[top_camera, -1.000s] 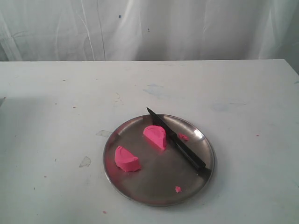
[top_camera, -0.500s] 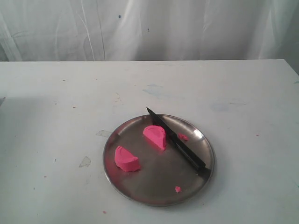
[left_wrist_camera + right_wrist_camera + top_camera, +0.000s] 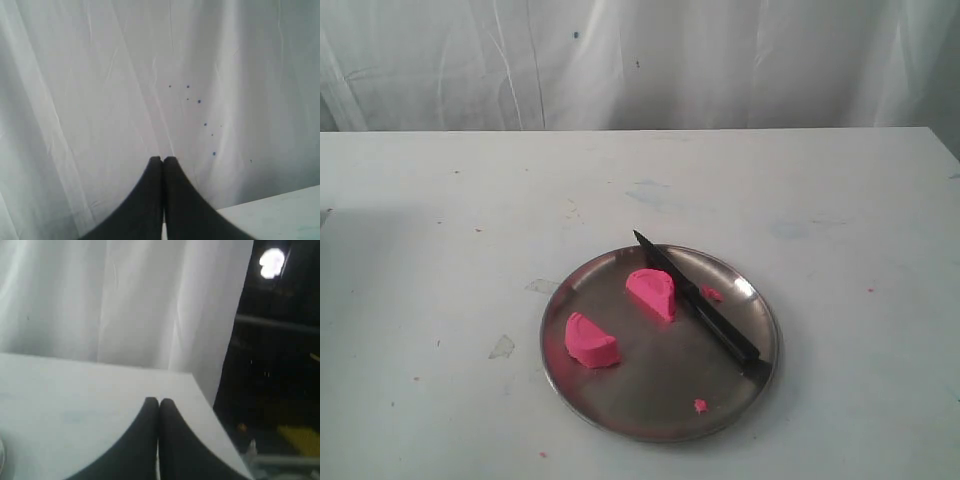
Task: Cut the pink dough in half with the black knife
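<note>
Cut made: the pink dough (image 3: 591, 342) lies in two halves on the steel plate (image 3: 660, 380), and the job looks finished.

The left gripper (image 3: 163, 161), jaws pressed together and empty, is off the plate. One half sits at the plate's left, the other half (image 3: 652, 293) near its middle. The black knife (image 3: 700, 300) lies just right of it, across the plate. The right gripper (image 3: 159, 401) is likewise closed on nothing.

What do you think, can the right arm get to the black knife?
Probably yes. The black knife lies bare on the steel plate, handle toward its right rim, with nothing over it. The right gripper is shut, though, so it would have to open first.
</note>
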